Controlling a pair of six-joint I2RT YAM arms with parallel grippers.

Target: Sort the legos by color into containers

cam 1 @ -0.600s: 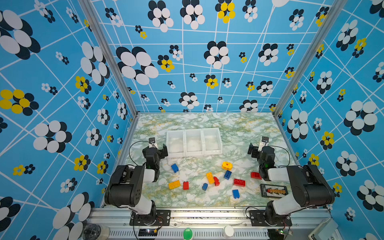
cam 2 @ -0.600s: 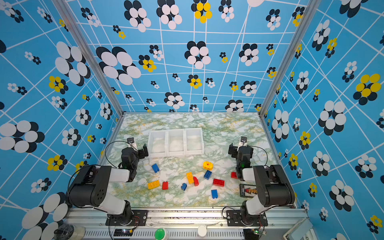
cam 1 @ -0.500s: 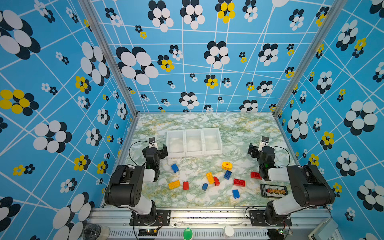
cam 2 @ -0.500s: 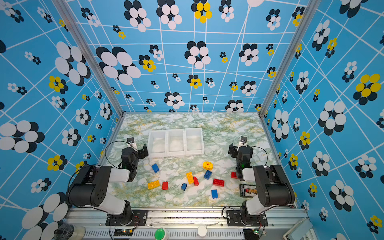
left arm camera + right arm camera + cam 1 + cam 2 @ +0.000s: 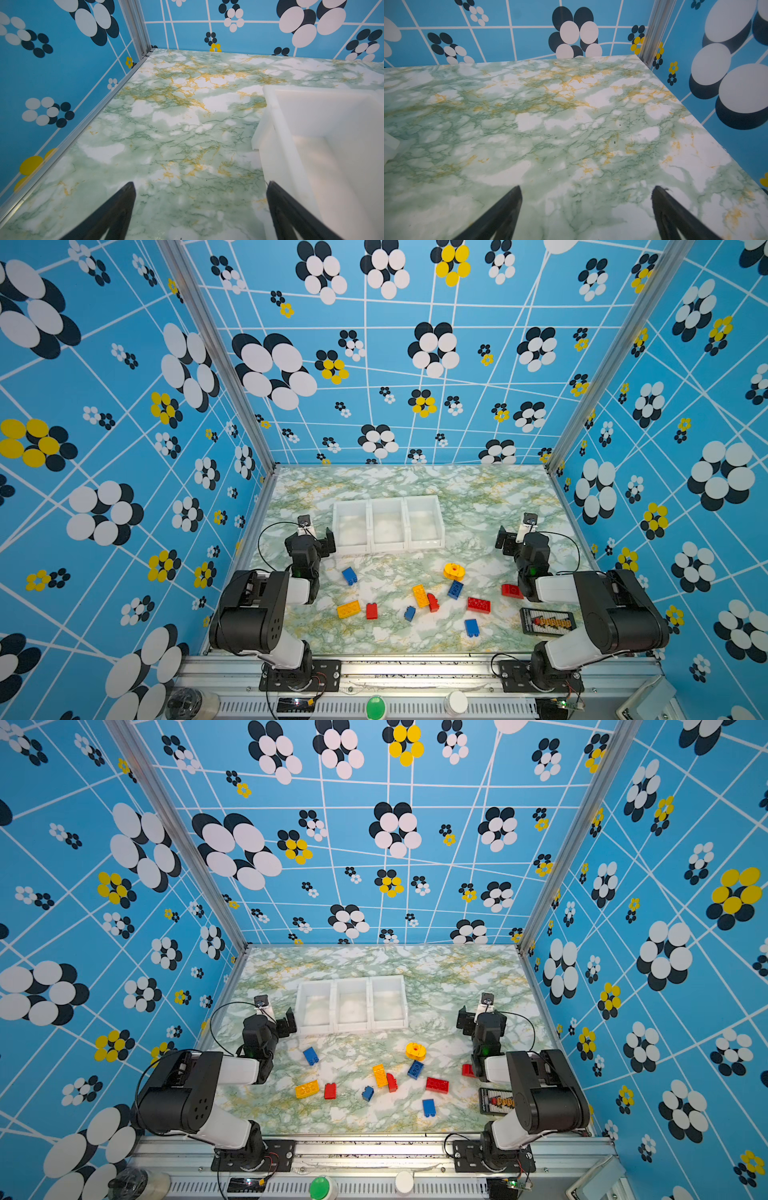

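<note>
3 containers (image 5: 388, 546) sit in a left-to-right row, mouths up; left tool (image 5: 200, 184) and right tool (image 5: 587, 187) spread wide, empty.

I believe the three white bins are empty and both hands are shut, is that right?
Not quite: the left hand and right hand are both open, as the wrist views show. The bins are indeed empty.

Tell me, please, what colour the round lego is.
Yellow: the round lego shows best in a top view.
</note>
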